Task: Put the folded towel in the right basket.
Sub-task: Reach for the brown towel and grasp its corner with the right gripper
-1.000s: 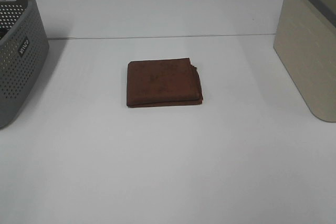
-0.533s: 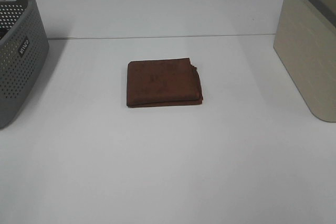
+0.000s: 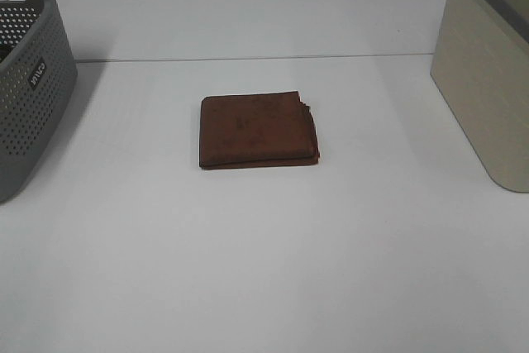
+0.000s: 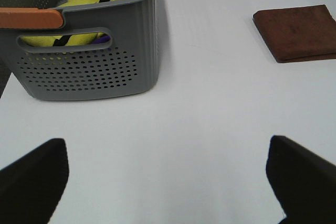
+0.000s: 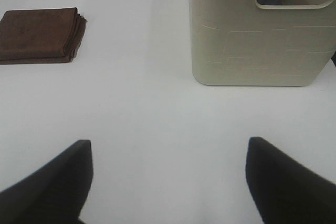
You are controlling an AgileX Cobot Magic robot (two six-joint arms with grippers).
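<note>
The folded towel [image 3: 258, 130], a reddish-brown square cloth, lies flat in the middle of the white table. It also shows in the left wrist view [image 4: 297, 32] and the right wrist view [image 5: 40, 34]. The right basket [image 3: 488, 72], beige with a grey rim, stands at the table's right edge and shows in the right wrist view [image 5: 260, 35]. My left gripper [image 4: 168, 182] is open and empty, well short of the towel. My right gripper [image 5: 168, 179] is open and empty, with the beige basket ahead of it and the towel off to one side. Neither gripper shows in the exterior view.
A grey perforated basket [image 3: 29, 80] with a small label stands at the table's left edge. In the left wrist view it [image 4: 89, 66] holds yellow and blue items and has an orange handle grip. The table's back edge meets a white wall.
</note>
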